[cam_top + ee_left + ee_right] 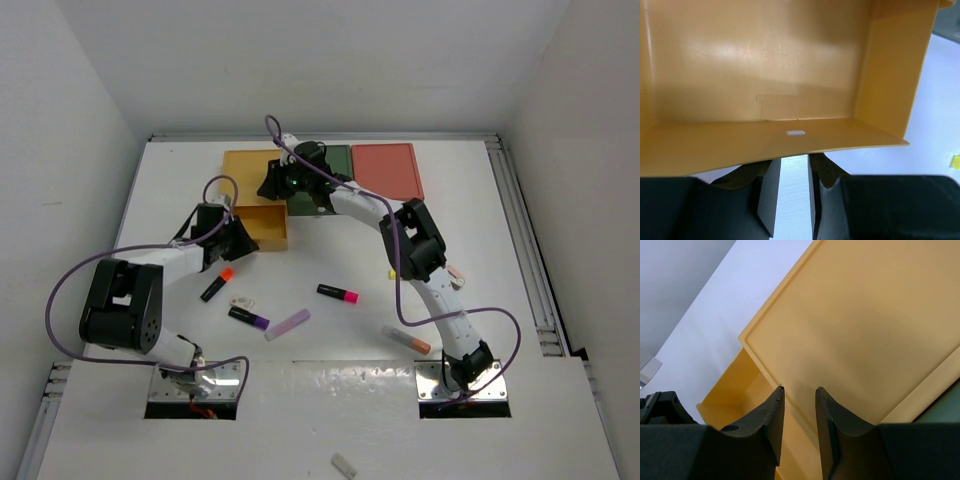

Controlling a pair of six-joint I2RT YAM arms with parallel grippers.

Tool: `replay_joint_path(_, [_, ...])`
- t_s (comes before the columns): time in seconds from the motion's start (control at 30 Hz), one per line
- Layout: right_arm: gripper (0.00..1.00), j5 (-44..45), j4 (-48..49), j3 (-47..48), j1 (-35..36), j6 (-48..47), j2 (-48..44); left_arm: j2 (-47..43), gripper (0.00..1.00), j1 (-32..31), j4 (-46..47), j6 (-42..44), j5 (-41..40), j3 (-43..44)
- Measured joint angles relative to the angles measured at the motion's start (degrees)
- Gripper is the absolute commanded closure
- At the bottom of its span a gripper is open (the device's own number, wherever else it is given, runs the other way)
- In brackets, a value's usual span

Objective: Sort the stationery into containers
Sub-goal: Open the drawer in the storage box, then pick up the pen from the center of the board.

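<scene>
One yellow drawer (765, 75) beyond left claw (794, 172)

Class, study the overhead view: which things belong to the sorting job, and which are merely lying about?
Belong to the job:
yellow box, its drawer pulled open; green box; red box; orange-capped marker; purple-capped marker; pink-capped marker; lilac stick; orange-tipped tube; small eraser.

Lying about:
pale stub on the near ledge.

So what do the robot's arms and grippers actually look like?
The left arm and right arm are white links with chunky black joints, each trailing a looping purple cable. The left gripper and right gripper each have two black, wedge-shaped fingers.
</scene>
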Motion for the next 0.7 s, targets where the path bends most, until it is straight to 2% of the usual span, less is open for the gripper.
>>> replay_joint_path(0.03, [0.69, 0.0, 0.0, 0.0, 0.0, 0.0, 0.0, -0.3, 0.54, 0.0, 0.0, 0.0, 0.1, -0.3])
replay_joint_path(0.13, [0.67, 0.0, -0.2, 0.0, 0.0, 0.0, 0.0, -0.8, 0.27, -0.1, -0.6, 0.7, 1.3, -0.5])
replay_joint_path(0.17, [0.67, 0.0, -0.2, 0.0, 0.0, -0.1, 0.0, -1.0, 0.25, -0.2, -0.9, 0.9, 1.7, -0.5])
replay_joint_path(0.3, [0.66, -0.1, -0.6, 0.0, 0.0, -0.1, 0.0, -3.4, 0.24, -0.4, -4.1, 2.4, 3.5, 0.0])
replay_joint_path(0.5, [0.62, -0.2, -3.8, -1.1, 0.0, -0.1, -3.2, -12.4, 0.33, 0.1, -9.2, 9.2, 7.5, 3.0])
replay_joint_path(0.57, [0.52, -0.3, -5.4, -2.5, -0.2, 0.0, -6.8, -15.8, 0.32, 0.1, -12.8, 14.2, 9.9, 6.1])
replay_joint_path(0.67, [0.38, -0.9, -9.4, -5.2, -0.8, -1.2, -14.4, -19.1, 0.32, 0.1, -21.5, 26.5, 12.5, 14.7])
replay_joint_path(0.7, [0.36, -1.1, -11.6, -5.5, -1.2, -2.0, -17.5, -19.3, 0.33, 0.1, -24.3, 31.2, 12.4, 18.0])
